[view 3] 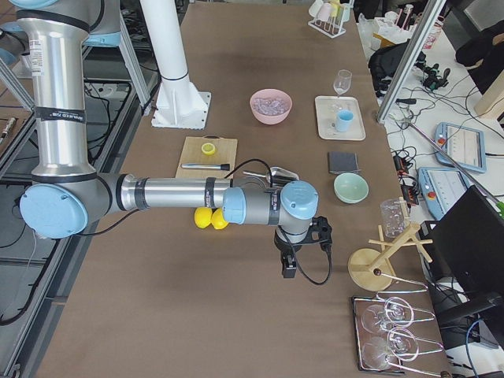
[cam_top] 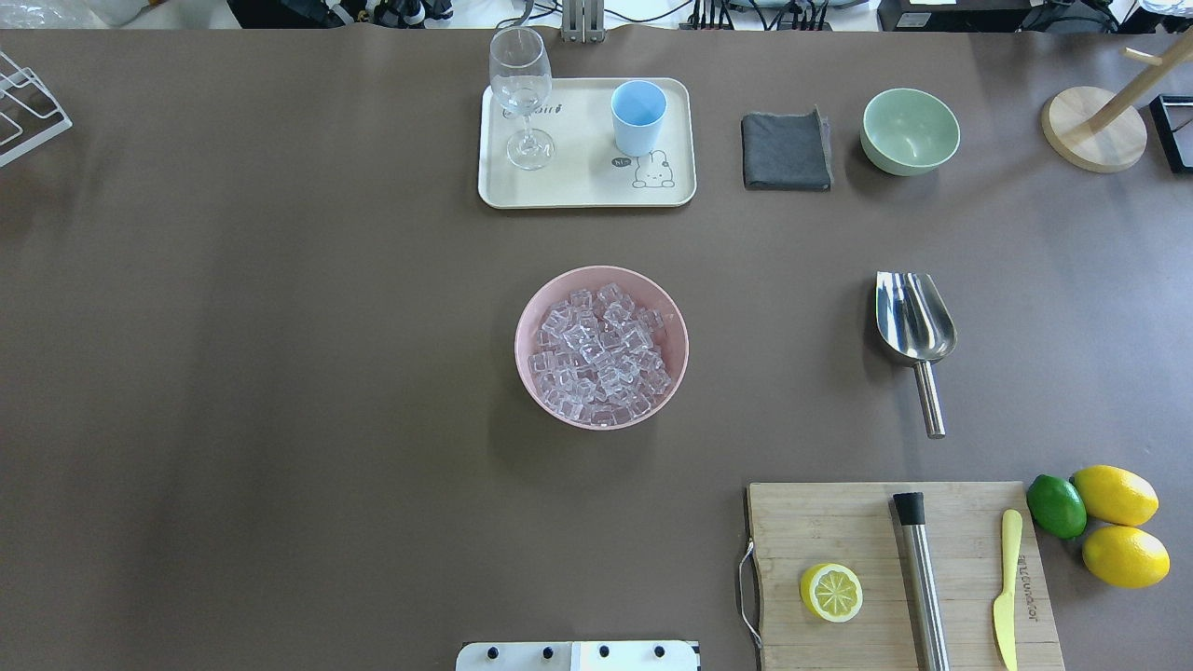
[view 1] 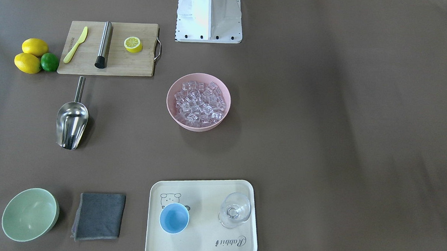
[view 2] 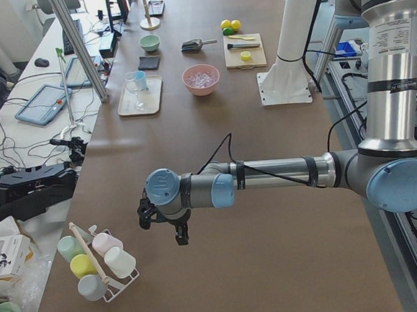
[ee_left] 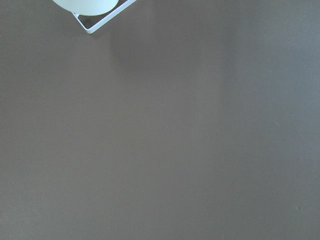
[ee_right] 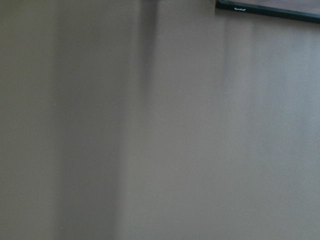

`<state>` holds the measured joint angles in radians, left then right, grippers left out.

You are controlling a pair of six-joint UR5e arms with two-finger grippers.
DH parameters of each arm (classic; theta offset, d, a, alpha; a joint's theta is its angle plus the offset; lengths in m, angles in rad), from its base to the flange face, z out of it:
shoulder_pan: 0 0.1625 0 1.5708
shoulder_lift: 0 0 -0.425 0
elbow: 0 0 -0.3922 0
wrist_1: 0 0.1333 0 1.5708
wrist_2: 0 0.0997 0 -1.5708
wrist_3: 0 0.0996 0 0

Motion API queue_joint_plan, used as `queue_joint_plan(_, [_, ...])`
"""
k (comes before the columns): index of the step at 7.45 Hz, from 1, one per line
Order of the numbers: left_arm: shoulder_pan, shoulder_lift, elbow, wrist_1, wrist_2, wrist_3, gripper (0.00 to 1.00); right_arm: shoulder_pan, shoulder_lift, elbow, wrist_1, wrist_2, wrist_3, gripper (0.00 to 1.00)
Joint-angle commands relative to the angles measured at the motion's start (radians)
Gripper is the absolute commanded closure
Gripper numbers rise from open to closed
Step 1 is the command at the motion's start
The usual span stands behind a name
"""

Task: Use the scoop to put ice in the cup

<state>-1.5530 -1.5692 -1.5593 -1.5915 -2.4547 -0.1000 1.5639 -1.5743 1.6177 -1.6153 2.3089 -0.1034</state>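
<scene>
The ice (cam_top: pixel 601 349) fills a pink bowl (cam_top: pixel 518 345) at the table's middle. The light-blue cup (cam_top: pixel 638 116) stands upright and empty on a cream tray (cam_top: pixel 582 186) at the far edge. The steel scoop (cam_top: pixel 913 326) lies on the table to the right of the bowl, trough toward the far side, handle toward me. My left gripper (view 2: pixel 177 234) hangs over bare table far to the left, near a rack of cups. My right gripper (view 3: pixel 288 269) hangs over bare table far to the right. Both show only in side views; both are open.
A wine glass (cam_top: pixel 522 93) shares the tray. A grey cloth (cam_top: pixel 786 151) and a pale-green bowl (cam_top: pixel 910 130) sit right of it. A cutting board (cam_top: pixel 839 522) holds a lemon half, a steel rod (cam_top: pixel 923 578) and a yellow knife; lemons and a lime lie beside it.
</scene>
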Motion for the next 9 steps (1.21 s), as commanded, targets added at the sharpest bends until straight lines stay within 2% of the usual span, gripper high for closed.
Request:
queue_joint_plan(1, [-0.013, 0.017, -0.133, 0.151, 0.006, 0.005, 0.02, 0.001, -0.012, 0.008, 0.0, 0.059, 0.002, 0.0])
queue_joint_plan(3, [-0.013, 0.018, -0.133, 0.151, 0.006, 0.01, 0.02, -0.005, -0.003, 0.016, 0.003, 0.11, 0.08, 0.0])
queue_joint_plan(4, [-0.015, 0.023, -0.136, 0.15, 0.006, 0.01, 0.02, -0.048, -0.006, 0.063, 0.002, 0.101, 0.09, 0.0])
queue_joint_plan(5, [-0.013, 0.023, -0.133, 0.15, 0.006, 0.011, 0.02, -0.106, -0.006, 0.092, 0.003, 0.107, 0.21, 0.0])
queue_joint_plan(7, [0.004, 0.017, -0.134, 0.146, 0.096, 0.011, 0.03, -0.277, 0.017, 0.207, 0.003, 0.104, 0.481, 0.0])
queue_joint_plan(9, [0.007, 0.017, -0.13, 0.143, 0.106, 0.013, 0.03, -0.428, 0.083, 0.257, 0.043, 0.096, 0.783, 0.0])
